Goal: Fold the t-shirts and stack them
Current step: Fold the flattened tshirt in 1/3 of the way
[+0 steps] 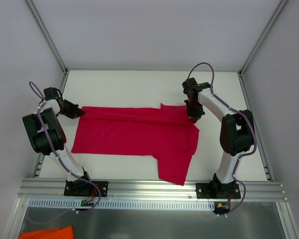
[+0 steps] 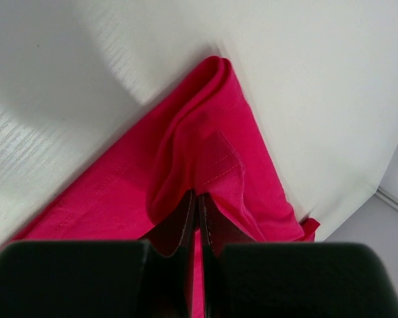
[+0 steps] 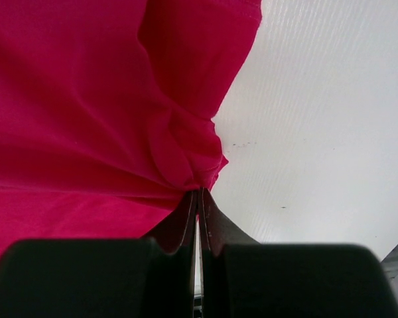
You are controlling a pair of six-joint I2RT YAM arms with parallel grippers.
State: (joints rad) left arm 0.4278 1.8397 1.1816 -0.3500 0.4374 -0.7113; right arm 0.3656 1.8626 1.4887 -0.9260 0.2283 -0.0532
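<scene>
A crimson-red t-shirt (image 1: 134,137) lies spread across the white table, one sleeve pointing toward the near edge. My left gripper (image 1: 79,112) is shut on the t-shirt's far-left corner, and the left wrist view shows the hem (image 2: 212,159) bunched at its closed jaws (image 2: 198,197). My right gripper (image 1: 193,117) is shut on the t-shirt's far-right edge; its wrist view shows red fabric (image 3: 119,119) gathered into a pucker at the closed fingertips (image 3: 199,192).
An orange cloth (image 1: 47,233) lies below the table at the bottom left. Grey walls and metal frame posts (image 1: 50,40) enclose the white table (image 1: 139,84). An aluminium rail (image 1: 149,186) runs along the near edge by both arm bases.
</scene>
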